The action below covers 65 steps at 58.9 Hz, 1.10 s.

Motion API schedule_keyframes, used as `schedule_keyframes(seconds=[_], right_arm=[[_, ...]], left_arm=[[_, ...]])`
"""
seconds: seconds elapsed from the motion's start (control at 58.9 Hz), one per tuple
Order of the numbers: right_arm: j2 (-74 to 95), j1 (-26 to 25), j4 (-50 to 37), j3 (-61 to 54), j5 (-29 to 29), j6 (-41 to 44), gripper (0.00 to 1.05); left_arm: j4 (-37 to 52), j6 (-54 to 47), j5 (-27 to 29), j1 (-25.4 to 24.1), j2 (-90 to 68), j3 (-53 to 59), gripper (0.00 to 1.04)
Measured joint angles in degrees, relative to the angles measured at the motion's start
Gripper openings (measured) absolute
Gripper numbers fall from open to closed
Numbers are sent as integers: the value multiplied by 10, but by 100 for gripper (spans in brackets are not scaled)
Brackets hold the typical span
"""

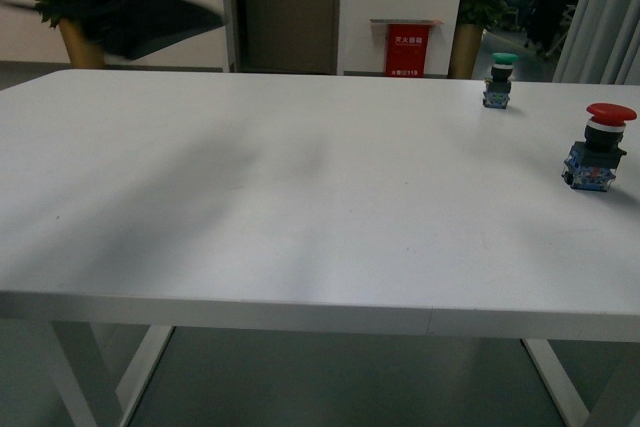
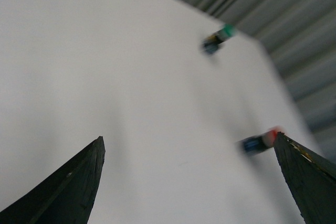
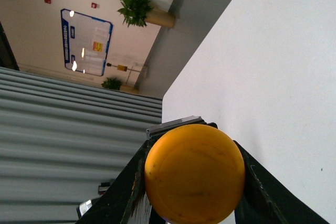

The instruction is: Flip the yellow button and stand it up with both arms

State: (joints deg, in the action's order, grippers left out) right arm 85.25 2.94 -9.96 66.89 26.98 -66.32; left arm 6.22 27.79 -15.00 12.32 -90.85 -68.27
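Two pincers, one load: the right pincer (image 3: 195, 148) grips the yellow button (image 3: 194, 177), cap facing its wrist, long axis seemingly along the fingers, beside the counter (image 1: 250, 197) edge; the left pincer (image 2: 189, 137) hangs spread and empty, farther off

Two buttons are stood upright on the surface (image 1: 250, 207), both over on the right. The rear button (image 1: 499, 80) is set by the far edge. The near button (image 1: 600, 147) is placed closer, just inside the right edge, well apart. A third button (image 3: 194, 174) is held between the right jaws.
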Motion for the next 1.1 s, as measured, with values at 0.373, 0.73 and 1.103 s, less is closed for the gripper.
schedule_keyframes(seconds=[0.373, 0.73, 1.103], right_arm=[[-30, 29, -5, -30, -30, 23, 35], [-43, 30, 0, -33, -42, 34, 35], [-33, 39, 10, -28, -46, 43, 35]], left_arm=[[157, -443, 145, -122, 237, 323, 91], [325, -289, 150, -123, 397, 566, 30], [266, -278, 150, -123, 532, 639, 4]])
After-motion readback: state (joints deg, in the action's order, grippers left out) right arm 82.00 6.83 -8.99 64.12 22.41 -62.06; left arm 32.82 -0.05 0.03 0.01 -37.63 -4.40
